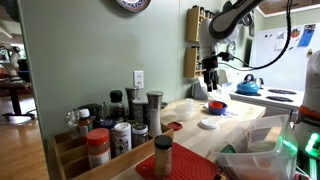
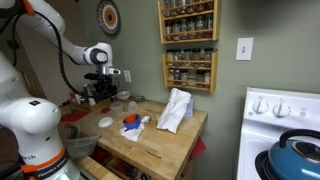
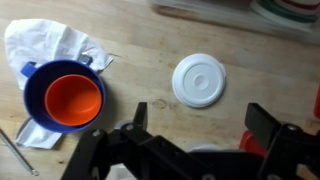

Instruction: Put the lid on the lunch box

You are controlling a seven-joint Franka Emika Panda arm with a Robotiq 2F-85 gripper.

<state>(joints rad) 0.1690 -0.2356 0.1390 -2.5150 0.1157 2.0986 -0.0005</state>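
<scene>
The white round lid [image 3: 199,80] lies flat on the wooden table, and shows in both exterior views [image 1: 210,125] [image 2: 105,122]. My gripper [image 3: 200,125] is open and empty, hovering above the table with its fingers just short of the lid. It also shows in both exterior views [image 1: 210,70] [image 2: 100,92]. A whitish curved rim [image 3: 205,148], probably the lunch box, peeks out below the gripper body and is mostly hidden. A red object [image 3: 256,145] sits beside it.
A blue bowl holding an orange cup [image 3: 65,97] rests on a white cloth [image 3: 40,45] left of the lid. A larger white cloth [image 2: 175,110] lies at the table's back edge. A blue kettle [image 1: 248,86] is on the stove. Spice jars [image 1: 120,125] and a red disc [image 1: 173,127] stand nearby.
</scene>
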